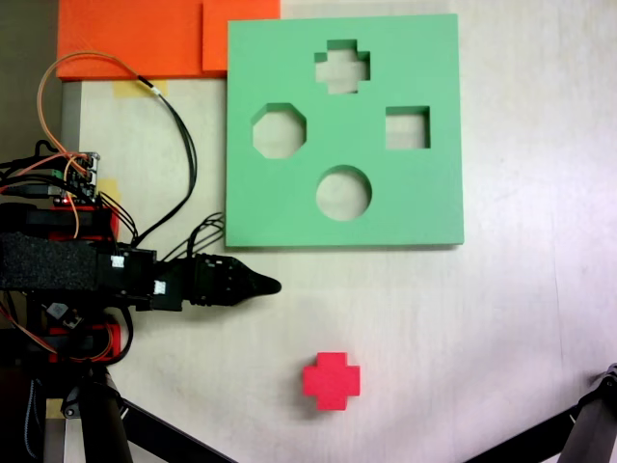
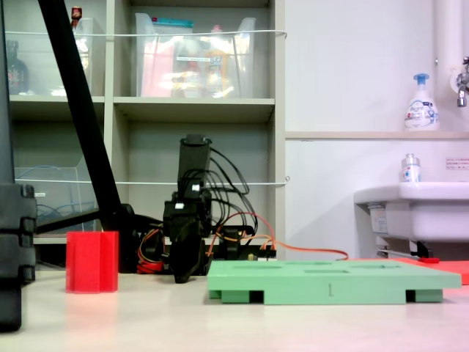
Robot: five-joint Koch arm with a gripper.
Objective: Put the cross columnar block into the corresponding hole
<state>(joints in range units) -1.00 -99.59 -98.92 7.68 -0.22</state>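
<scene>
Cross columnar block (image 1: 331,379) sits upright on the table, bottom center of frame, down-right of your gripper (image 1: 270,285) w/ clear gap btwn; jaws are holding nothing, open or shut unclear; cross hole (image 1: 342,67) is top center in green board (image 1: 424,193).

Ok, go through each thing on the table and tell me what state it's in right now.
Red block: upright on the table, free, apart from the board.
Green board: flat on the table.
Cross hole: empty.
Octagon hole, square hole, round hole: empty.
Gripper: holding nothing, beside the board; open or shut unclear.
</scene>
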